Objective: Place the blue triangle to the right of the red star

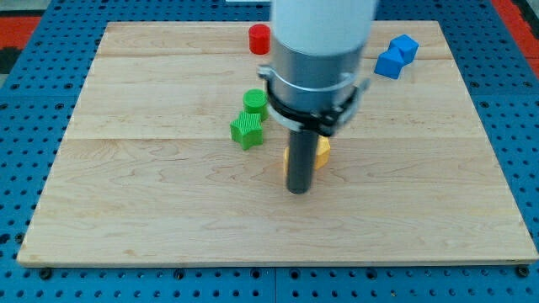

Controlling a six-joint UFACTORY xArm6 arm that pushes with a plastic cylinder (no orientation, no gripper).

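A red block (258, 38) sits near the board's top edge, left of my arm; it looks round and its right side is just clear of the arm. Two blue blocks stand touching at the upper right: one (406, 46) higher, one (388, 63) lower left of it. Their exact shapes are hard to make out. My tip (298, 190) rests on the board's middle, well below the red block and far to the lower left of the blue blocks, touching neither.
Two green blocks lie left of the rod, one (255, 101) above the other (247, 130). A yellow block (321, 151) sits just behind the rod, partly hidden. The wooden board (152, 210) lies on a blue pegboard.
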